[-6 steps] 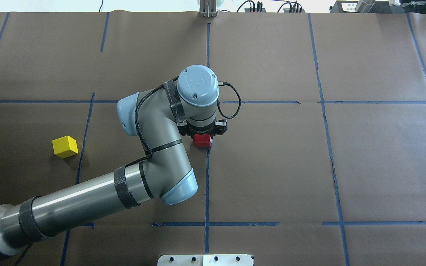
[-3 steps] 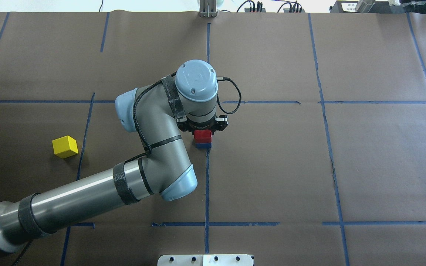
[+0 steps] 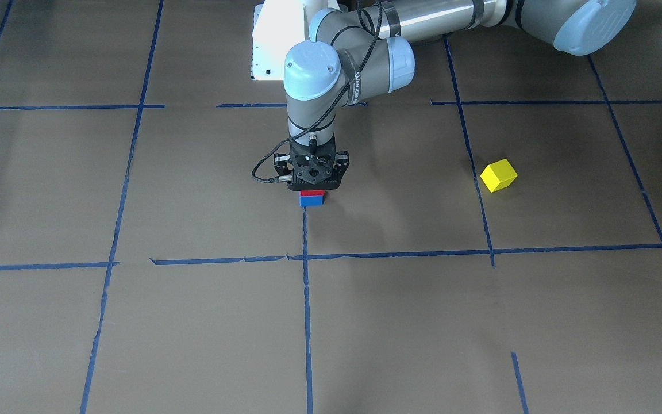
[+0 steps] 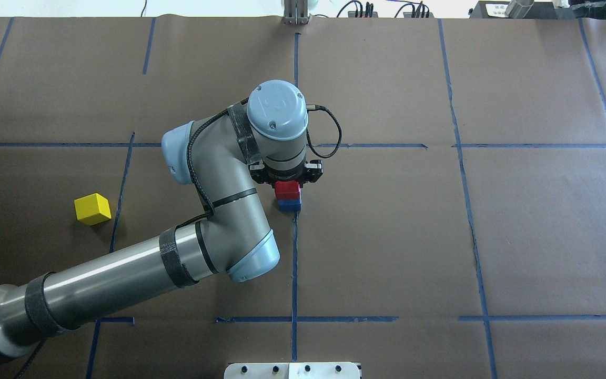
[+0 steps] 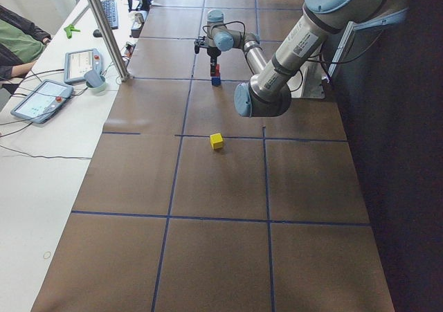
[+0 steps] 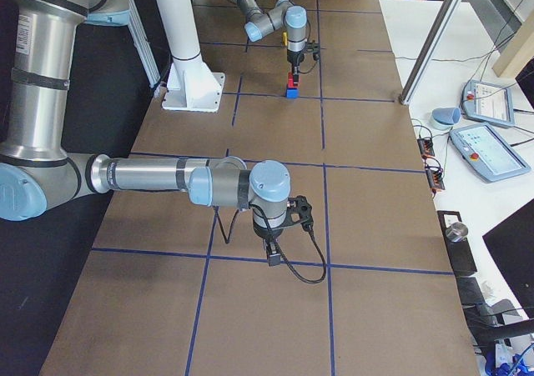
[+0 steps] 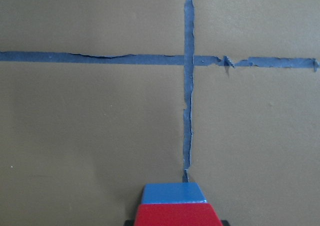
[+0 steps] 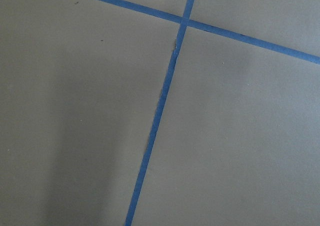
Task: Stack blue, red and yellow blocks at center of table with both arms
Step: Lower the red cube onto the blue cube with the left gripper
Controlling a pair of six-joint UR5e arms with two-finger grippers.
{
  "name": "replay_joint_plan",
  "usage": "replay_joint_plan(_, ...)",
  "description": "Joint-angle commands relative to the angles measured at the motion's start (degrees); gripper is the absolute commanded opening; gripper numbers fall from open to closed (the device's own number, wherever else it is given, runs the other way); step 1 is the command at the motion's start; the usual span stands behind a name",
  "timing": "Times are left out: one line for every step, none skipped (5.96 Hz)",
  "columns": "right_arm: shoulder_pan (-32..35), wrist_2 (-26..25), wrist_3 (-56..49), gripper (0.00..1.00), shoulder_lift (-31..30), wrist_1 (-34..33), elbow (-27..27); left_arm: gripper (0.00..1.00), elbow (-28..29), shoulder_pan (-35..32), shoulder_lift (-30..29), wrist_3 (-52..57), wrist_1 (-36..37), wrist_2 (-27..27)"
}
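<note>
The red block (image 4: 288, 189) sits on top of the blue block (image 4: 289, 205) on the centre tape line. My left gripper (image 4: 288, 184) points straight down and is shut on the red block. The front view shows the gripper (image 3: 312, 187) just above a red sliver (image 3: 312, 192) and the blue block (image 3: 312, 200). The left wrist view shows red (image 7: 175, 216) over blue (image 7: 172, 193). The yellow block (image 4: 92, 209) lies alone on the table to my left. My right gripper (image 6: 273, 255) hovers over bare table in the right exterior view only, so I cannot tell whether it is open.
Blue tape lines (image 4: 294, 263) divide the brown paper-covered table. The white robot base plate (image 4: 292, 370) is at the near edge. An upright metal post (image 5: 111, 35) and operator tablets (image 6: 488, 147) stand on the far side table.
My left wrist moved slightly away from my base with the red block. The blue block, hidden a second ago, now shows under the red one.
</note>
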Motion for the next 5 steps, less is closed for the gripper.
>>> replay_joint_plan(0.00,0.00,0.00,1.00,0.00,0.00,0.00,0.58,0.60,0.30,-0.06,0.02,0.00,0.00)
replay_joint_plan(0.00,0.00,0.00,1.00,0.00,0.00,0.00,0.68,0.51,0.30,-0.14,0.02,-0.09,0.00)
replay_joint_plan(0.00,0.00,0.00,1.00,0.00,0.00,-0.09,0.83,0.51,0.30,-0.14,0.02,-0.61,0.00)
replay_joint_plan(0.00,0.00,0.00,1.00,0.00,0.00,0.00,1.00,0.43,0.21,-0.14,0.02,-1.22,0.00)
replay_joint_plan(0.00,0.00,0.00,1.00,0.00,0.00,-0.09,1.00,-0.18,-1.00,-0.14,1.23,-0.97,-0.17)
